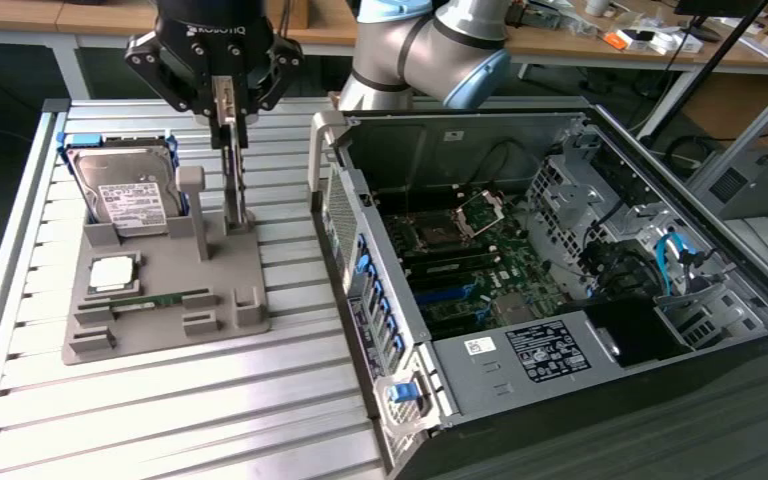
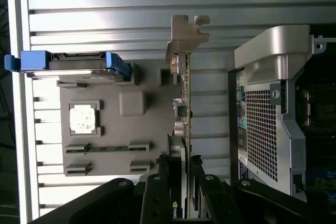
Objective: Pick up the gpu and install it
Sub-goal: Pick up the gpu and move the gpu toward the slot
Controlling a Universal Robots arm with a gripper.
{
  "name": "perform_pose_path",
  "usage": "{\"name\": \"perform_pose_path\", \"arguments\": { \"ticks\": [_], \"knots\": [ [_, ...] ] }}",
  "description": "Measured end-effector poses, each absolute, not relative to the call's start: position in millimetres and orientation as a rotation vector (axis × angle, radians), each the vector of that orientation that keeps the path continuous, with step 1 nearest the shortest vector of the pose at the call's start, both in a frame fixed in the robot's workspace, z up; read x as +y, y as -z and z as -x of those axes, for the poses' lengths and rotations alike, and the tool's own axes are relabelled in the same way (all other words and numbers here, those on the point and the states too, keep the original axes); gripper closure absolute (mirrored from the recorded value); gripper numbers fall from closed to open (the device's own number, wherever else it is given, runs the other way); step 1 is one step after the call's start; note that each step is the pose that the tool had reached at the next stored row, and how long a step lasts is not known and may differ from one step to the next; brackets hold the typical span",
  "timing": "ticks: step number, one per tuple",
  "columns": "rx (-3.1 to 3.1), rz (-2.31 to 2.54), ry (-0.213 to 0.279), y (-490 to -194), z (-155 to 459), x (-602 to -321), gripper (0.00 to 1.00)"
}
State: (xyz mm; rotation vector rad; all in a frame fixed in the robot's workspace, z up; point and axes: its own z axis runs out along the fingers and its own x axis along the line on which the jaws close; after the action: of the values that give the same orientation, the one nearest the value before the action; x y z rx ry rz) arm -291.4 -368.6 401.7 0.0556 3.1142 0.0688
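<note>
The gpu [image 1: 233, 170] stands on edge, upright, in the grey holder [image 1: 224, 300] on the slatted table. My gripper [image 1: 227, 118] comes down from above, and its fingers are shut on the card's upper edge. In the wrist view the gpu [image 2: 184, 93] appears edge-on, with its pale metal bracket [image 2: 186, 32] at the far end. The black fingers [image 2: 157, 182] of my gripper [image 2: 179, 174] press on both of its sides. The card's lower edge still rests at the holder.
The holder [image 2: 113, 132] also carries a silver hard drive [image 1: 124, 190] in blue rails, a processor chip [image 1: 113, 272] and a green memory stick [image 1: 157, 300]. The open computer case [image 1: 558, 250] lies on the exterior view's right, its motherboard [image 1: 478, 270] exposed.
</note>
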Motion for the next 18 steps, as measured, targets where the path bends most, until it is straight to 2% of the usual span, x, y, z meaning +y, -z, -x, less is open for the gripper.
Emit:
{"name": "perform_pose_path", "arguments": {
  "ticks": [18],
  "knots": [
    [3.114, -0.056, -0.069, -420.8, 290.3, -375.8, 0.73]
  ]
}}
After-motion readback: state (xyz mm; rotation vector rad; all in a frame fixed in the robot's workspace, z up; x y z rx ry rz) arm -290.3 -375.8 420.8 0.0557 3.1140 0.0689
